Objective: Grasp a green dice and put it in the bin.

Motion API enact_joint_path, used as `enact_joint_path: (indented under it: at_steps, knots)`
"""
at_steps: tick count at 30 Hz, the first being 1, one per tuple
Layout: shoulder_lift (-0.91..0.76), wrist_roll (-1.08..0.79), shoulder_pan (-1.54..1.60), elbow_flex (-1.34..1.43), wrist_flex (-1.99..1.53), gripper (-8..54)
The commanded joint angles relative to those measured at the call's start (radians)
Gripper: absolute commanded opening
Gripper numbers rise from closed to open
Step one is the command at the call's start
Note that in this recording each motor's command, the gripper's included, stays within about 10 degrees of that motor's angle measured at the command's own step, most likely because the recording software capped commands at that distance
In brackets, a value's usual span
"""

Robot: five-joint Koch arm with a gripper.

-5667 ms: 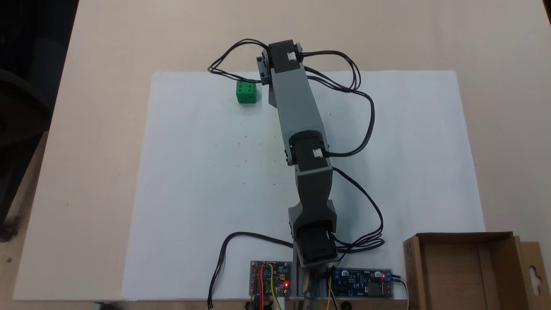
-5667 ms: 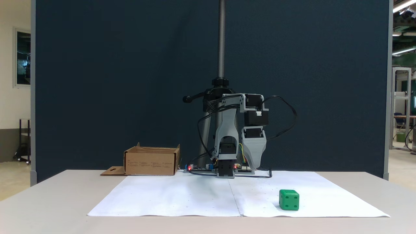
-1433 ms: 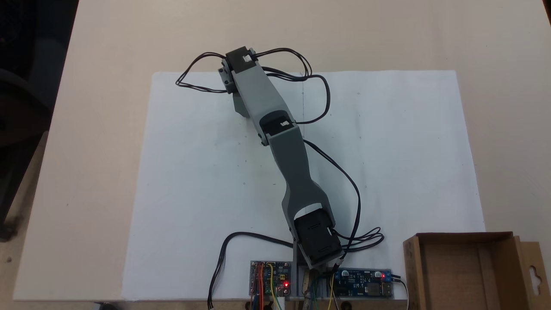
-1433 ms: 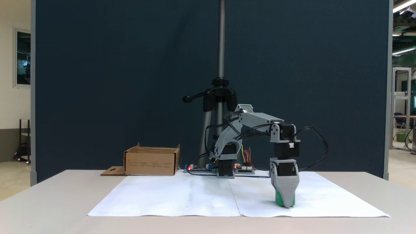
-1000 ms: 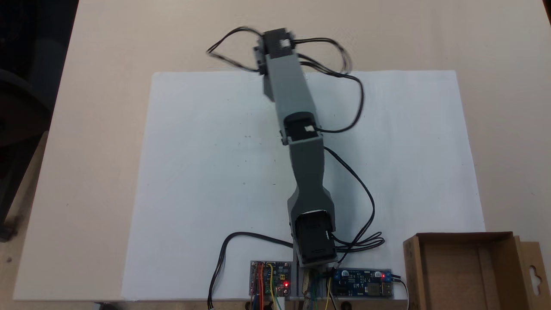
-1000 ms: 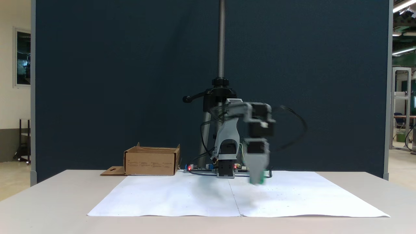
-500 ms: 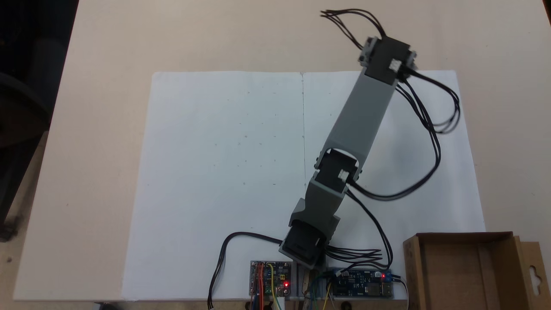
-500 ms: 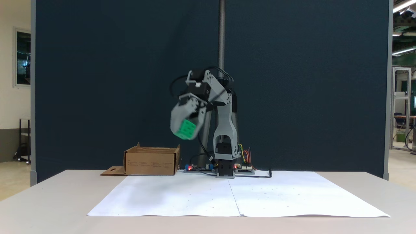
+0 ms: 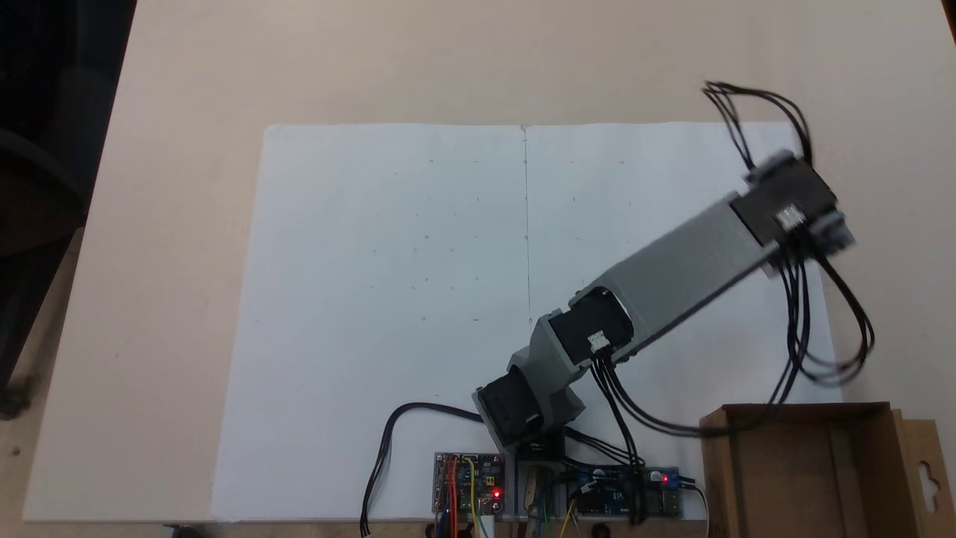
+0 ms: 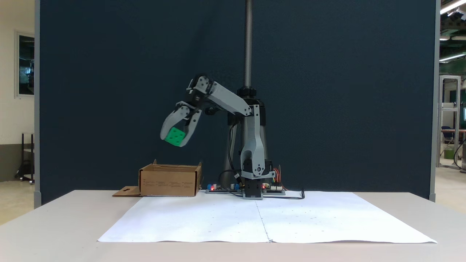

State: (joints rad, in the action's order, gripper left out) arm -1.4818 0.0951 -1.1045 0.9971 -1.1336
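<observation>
In a fixed view from the front, my gripper [image 10: 175, 140] hangs high in the air, shut on the green dice [image 10: 175, 136]. The dice is a bright green cube with dark pips, and it sits between the two grey fingers [image 10: 168, 125]. In that view it is well above the bin [image 10: 169, 181], a low brown cardboard box. From above, the arm's wrist [image 9: 790, 208] reaches out over the right edge of the paper. There the wrist stands up-picture of the bin [image 9: 784, 478], whose hang-hole flap [image 9: 926, 478] lies at its right.
A white paper sheet [image 9: 388, 299] covers the middle of the table. Two circuit boards [image 9: 469, 493] with red lights sit at the arm's base [image 9: 523, 407]. Black cables [image 9: 806, 329] loop from the wrist down past the bin's far wall. A tripod pole [image 10: 248, 43] rises behind the arm.
The gripper closed on the dice at the paper's far left, lifted it and swung it across the paper. In the last half second it has moved nearer the bin.
</observation>
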Motion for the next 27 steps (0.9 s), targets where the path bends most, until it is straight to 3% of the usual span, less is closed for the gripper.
enact_joint_path:
  at_steps: [1, 27]
  knots:
    - [-0.035, -0.115, -0.075, -0.005, -0.038, 12.2]
    - [0.176, -0.456, -0.637, -0.003, 0.026, 12.2]
